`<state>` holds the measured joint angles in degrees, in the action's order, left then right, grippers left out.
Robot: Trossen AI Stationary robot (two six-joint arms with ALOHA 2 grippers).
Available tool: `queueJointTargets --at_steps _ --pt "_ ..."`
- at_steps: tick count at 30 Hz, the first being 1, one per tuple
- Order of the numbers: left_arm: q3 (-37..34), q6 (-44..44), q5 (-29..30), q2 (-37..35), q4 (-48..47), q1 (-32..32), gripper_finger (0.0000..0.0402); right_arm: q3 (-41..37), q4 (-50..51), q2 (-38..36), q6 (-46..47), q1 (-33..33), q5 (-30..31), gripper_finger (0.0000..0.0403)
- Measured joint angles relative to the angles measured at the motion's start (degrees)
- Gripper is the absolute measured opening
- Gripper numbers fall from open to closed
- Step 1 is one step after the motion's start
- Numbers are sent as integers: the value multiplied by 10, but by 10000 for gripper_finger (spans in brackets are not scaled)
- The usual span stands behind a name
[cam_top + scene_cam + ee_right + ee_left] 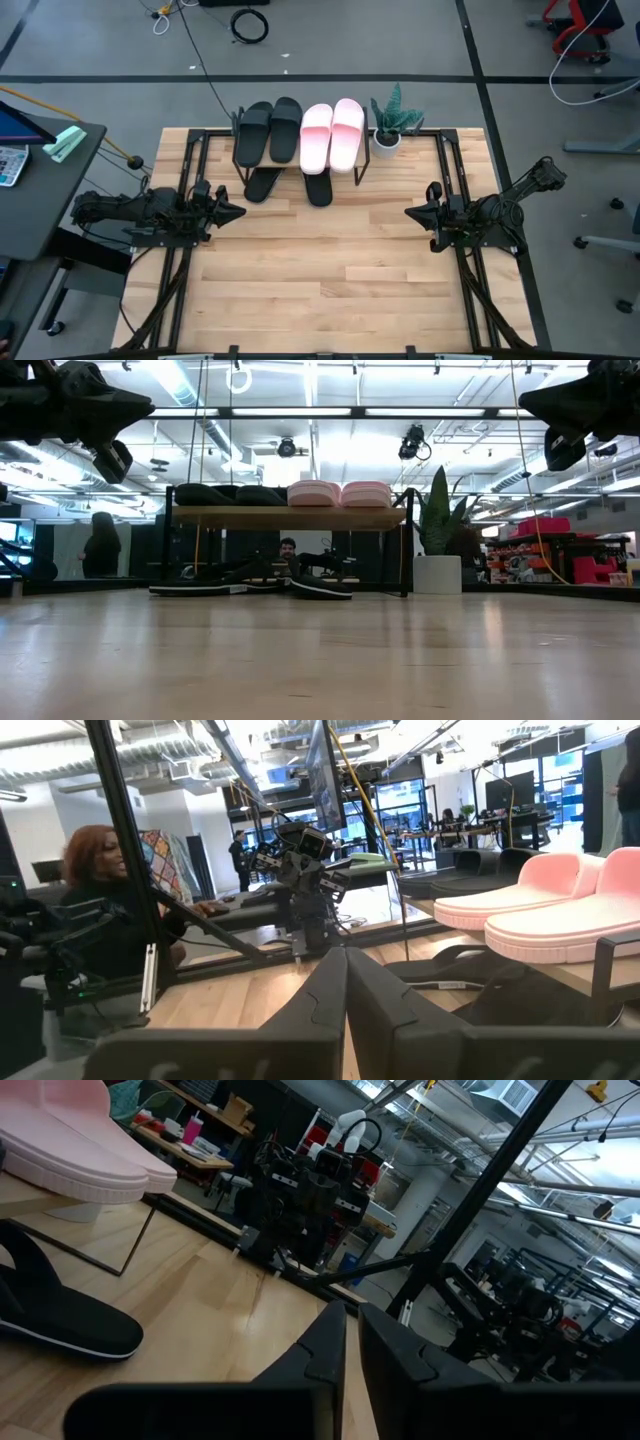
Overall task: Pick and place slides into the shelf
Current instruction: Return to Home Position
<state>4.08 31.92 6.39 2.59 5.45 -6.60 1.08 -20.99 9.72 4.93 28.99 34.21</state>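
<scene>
The shelf (290, 517) stands at the table's far edge, with its light board on thin black legs. Two black slides (268, 130) and two pale pink slides (332, 133) lie side by side on its top. Two thin black slides (262, 183) (319, 187) lie flat on the table under it, their near ends sticking out. My left gripper (238, 211) hovers shut at the table's left side, and my right gripper (410, 213) hovers shut at the right side. Both point toward the middle and hold nothing. The left wrist view shows a pink slide (60, 1140) and a thin black slide (60, 1320).
A potted plant (392, 120) stands right of the shelf at the far edge. The slatted tabletop (330, 280) lies bare between and in front of the arms. People show in the room beyond, one behind the shelf (287, 550) and one in the right wrist view (100, 900).
</scene>
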Motion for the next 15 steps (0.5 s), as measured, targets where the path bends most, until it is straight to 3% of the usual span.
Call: queueJointTargets --at_steps 15 --pt "0 0 0 0 0 0 24 0 0 0 0 0 0 16"
